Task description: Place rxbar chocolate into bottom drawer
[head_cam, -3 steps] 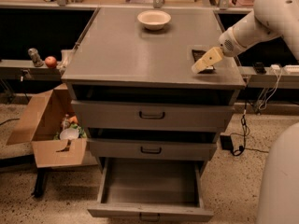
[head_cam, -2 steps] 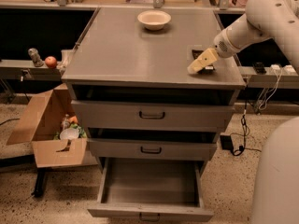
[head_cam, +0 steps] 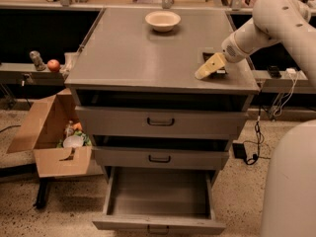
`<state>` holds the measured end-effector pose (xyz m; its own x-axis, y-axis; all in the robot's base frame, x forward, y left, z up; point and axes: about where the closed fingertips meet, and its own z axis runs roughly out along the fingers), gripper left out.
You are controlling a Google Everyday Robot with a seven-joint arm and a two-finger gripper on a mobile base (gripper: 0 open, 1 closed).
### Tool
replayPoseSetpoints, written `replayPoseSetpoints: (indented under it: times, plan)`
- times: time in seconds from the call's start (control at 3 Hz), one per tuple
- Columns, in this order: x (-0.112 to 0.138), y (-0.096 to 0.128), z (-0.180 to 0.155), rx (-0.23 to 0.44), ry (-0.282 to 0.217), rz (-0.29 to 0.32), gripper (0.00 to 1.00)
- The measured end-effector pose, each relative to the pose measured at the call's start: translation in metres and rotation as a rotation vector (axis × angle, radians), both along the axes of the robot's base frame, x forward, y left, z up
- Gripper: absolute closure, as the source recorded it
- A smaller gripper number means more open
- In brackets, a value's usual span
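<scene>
The rxbar chocolate (head_cam: 208, 57) is a dark flat bar lying on the cabinet top near its right front corner, partly hidden by my gripper. My gripper (head_cam: 209, 67), cream-coloured, reaches in from the right and sits right over the bar, low to the cabinet top. The bottom drawer (head_cam: 158, 224) is pulled out wide, and its tray holds nothing.
A cream bowl (head_cam: 163, 20) stands at the back middle of the cabinet top (head_cam: 133, 58). The two upper drawers (head_cam: 160, 122) are shut. An open cardboard box (head_cam: 49, 137) with items stands on the floor at left. An apple (head_cam: 53, 64) lies on the left ledge. Cables hang at right.
My gripper has moved a little left and down over the dark bar. The bar, the bowl and the drawers have not moved.
</scene>
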<state>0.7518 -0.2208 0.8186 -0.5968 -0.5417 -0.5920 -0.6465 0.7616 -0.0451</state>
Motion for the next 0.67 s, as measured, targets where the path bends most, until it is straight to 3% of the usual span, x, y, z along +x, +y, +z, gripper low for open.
replayPoseSetpoints:
  times: [0.67]
  plan:
    - [0.0018,0.0036,-0.0014,-0.002,0.015,-0.007,0.45]
